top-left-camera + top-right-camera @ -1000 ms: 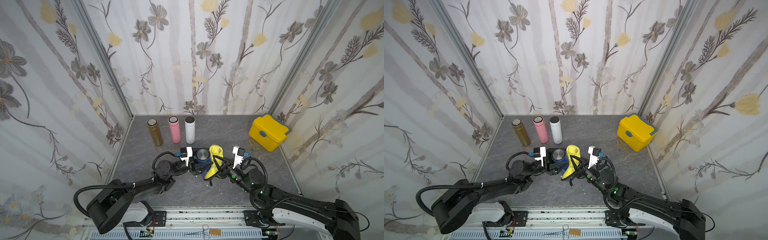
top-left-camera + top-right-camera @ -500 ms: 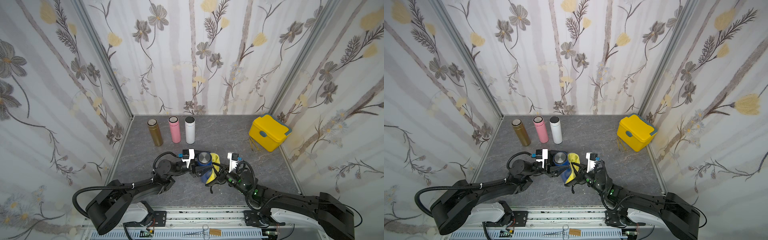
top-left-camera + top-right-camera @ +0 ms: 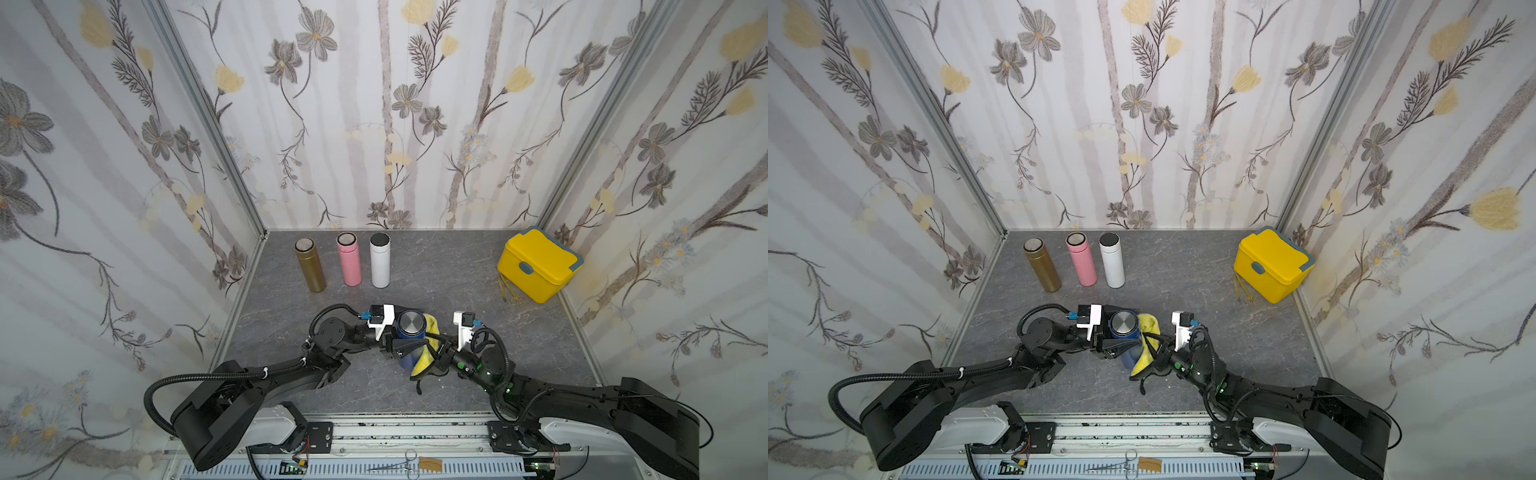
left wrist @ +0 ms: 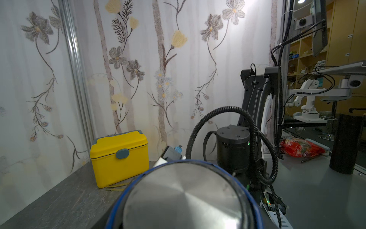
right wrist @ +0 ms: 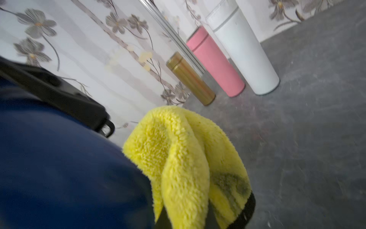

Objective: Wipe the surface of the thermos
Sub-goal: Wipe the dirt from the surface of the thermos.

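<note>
The left gripper [image 3: 397,347] is clamped around a blue thermos [image 3: 409,332], holding it upright above the grey table [image 3: 415,286]. Immediately to its right, a yellow cloth [image 3: 428,353] presses against the thermos's side, pinched in the closed right gripper [image 3: 436,359]. Well beyond both grippers stand gold [image 3: 311,266], pink [image 3: 349,259] and white [image 3: 380,261] thermoses.

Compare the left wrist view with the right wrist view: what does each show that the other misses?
Only the left wrist view shows the yellow box and the blue thermos's steel lid. Only the right wrist view shows the yellow cloth against the thermos's side, plus the gold, pink and white bottles. Both show the blue thermos and the gray tabletop.
</note>
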